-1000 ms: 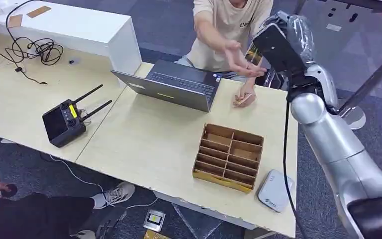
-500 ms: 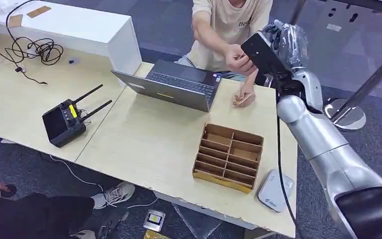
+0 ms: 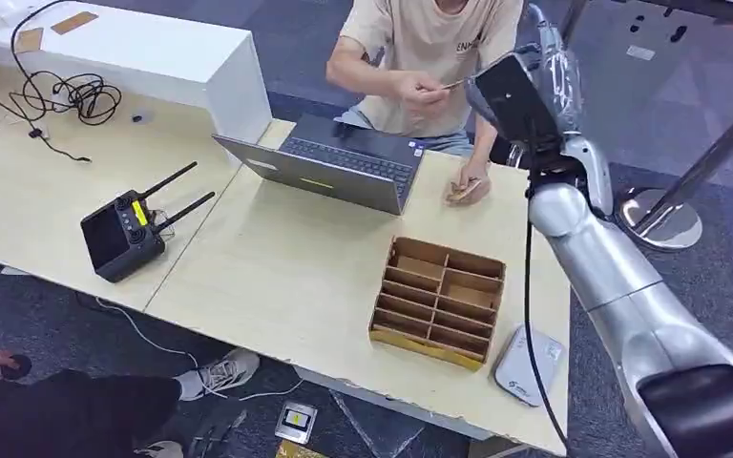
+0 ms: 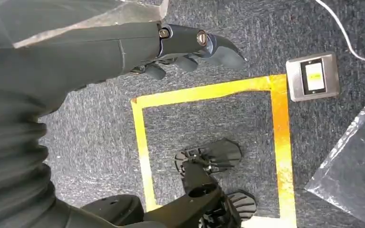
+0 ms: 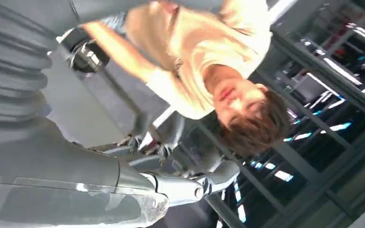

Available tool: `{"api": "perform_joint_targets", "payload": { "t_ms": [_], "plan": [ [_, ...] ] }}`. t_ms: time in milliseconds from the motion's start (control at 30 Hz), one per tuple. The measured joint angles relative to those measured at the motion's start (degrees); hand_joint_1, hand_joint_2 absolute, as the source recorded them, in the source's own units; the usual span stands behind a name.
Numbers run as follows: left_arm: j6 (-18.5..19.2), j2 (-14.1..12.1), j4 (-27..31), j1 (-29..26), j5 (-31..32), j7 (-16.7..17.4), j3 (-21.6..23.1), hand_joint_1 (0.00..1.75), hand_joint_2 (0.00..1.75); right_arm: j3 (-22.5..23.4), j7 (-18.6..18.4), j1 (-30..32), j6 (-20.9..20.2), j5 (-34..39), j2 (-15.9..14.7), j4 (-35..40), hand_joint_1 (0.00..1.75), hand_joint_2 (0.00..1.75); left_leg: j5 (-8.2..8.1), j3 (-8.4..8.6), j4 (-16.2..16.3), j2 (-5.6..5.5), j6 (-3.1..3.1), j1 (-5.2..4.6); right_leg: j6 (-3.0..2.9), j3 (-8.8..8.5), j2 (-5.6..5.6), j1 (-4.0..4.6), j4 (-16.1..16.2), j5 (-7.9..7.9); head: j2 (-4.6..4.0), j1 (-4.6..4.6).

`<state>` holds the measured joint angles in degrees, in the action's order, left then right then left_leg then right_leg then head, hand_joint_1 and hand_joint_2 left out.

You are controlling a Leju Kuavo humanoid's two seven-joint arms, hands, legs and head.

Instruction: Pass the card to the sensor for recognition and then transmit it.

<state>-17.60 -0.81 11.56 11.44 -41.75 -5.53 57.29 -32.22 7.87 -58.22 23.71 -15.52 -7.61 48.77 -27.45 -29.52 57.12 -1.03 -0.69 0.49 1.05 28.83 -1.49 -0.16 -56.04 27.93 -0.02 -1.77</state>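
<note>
The card (image 3: 450,85) is pinched in a person's hand (image 3: 418,93) above the laptop (image 3: 329,162), just beside the raised right robot hand (image 3: 544,72). Nothing is seen grasped by that robot hand (image 5: 185,183) in its wrist view, its fingers extended. The sensor (image 3: 527,365) lies at the surface's (image 3: 277,277) near edge, beside the cardboard organiser (image 3: 439,301). The left robot hand (image 4: 190,47) hangs over carpet, released, fingers loosely curled.

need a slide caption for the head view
Right hand raised toward a seated person holding a card above the laptop.
</note>
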Motion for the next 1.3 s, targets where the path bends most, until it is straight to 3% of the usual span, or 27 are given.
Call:
{"api": "perform_joint_targets", "payload": {
  "t_ms": [400, 733, 1000, 1300],
  "plan": [
    [-0.59, -0.55, -0.04, -1.5, -1.49, -1.29, -0.02, 0.0, 1.75, 3.37, -3.3, 11.36, -3.24, 1.94, -4.92, 23.89, 0.0, 0.0, -0.01, 0.04, 0.0, -0.01, 0.0, 0.0, 0.0, 0.0, 0.0, 0.0, 0.03, 0.0, 0.0, -0.02],
    [-1.6, -1.22, -0.11, -2.68, -2.99, -2.4, -0.22, 0.0, 1.75, 6.34, -0.94, 28.56, -4.11, 7.29, -7.39, 41.54, 0.0, 0.0, -0.03, 0.04, -0.01, -0.01, -0.02, 0.02, 0.0, -0.02, 0.01, 0.02, 0.03, 0.01, 0.0, -0.02],
    [-1.92, -1.66, -0.11, -3.68, -3.54, -3.15, -1.12, 0.0, 1.75, 7.28, 1.88, 38.96, -6.05, 11.58, -7.39, 49.39, 0.0, 0.0, -0.03, 0.03, -0.01, 0.0, -0.02, 0.03, -0.05, -0.03, 0.01, 0.03, 0.03, 0.04, 0.0, -0.02],
    [-2.12, -1.79, -0.11, -4.29, -3.58, -3.04, -1.51, 0.0, 1.75, 8.06, 2.52, 42.34, -7.26, 12.22, -7.37, 52.82, 0.0, 0.0, -0.02, 0.03, -0.01, 0.0, -0.02, 0.03, -0.05, -0.03, 0.01, 0.03, 0.03, 0.04, 0.0, -0.02]
  ]
}}
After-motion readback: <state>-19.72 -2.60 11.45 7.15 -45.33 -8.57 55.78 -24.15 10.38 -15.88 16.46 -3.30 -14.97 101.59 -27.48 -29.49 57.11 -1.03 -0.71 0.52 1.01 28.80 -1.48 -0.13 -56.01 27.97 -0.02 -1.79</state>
